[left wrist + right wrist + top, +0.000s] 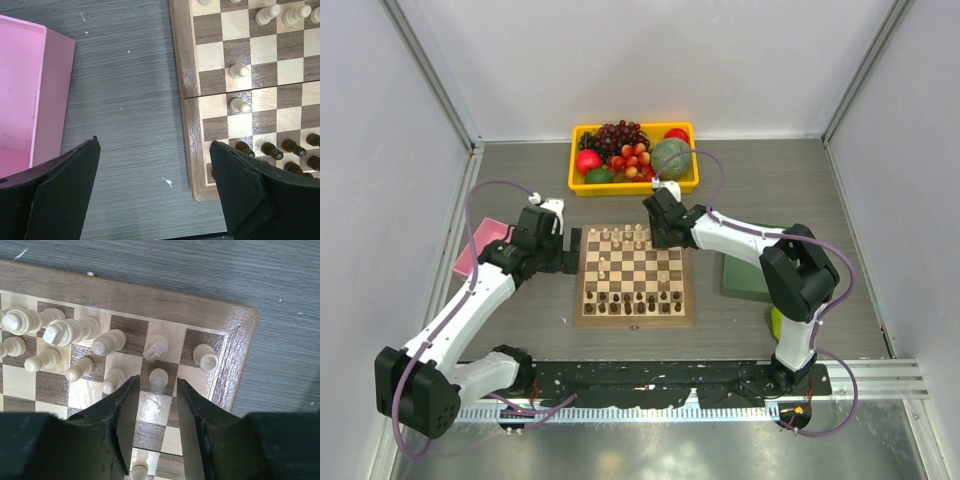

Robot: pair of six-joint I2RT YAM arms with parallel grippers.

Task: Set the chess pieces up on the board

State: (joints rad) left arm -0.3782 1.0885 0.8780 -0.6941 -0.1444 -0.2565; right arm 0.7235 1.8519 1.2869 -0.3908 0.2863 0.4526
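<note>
The right hand hangs low over the far right corner of the board, its jaws parted a little around a cream pawn that stands upright on the second-row square. From the wrist view both pads seem to clear the pawn, though the angle is steep and I cannot be sure the left pad is free of it. The step in hand looks like letting this pawn go.

To do that well, I would widen the jaws only modestly: another pawn stands just beside the left finger, and what looks like a knight and the corner rook are just beyond the tips. Then lift straight up before any sideways travel, so nothing tips.

Most of the other cream pieces are in the far rows; the dark pieces stand along the near rows. Two cream pawns stand away from their row, near the board's left edge, likely the next to be placed.

The left hand is wide open and empty, over the table between the pink tray and the board
</note>
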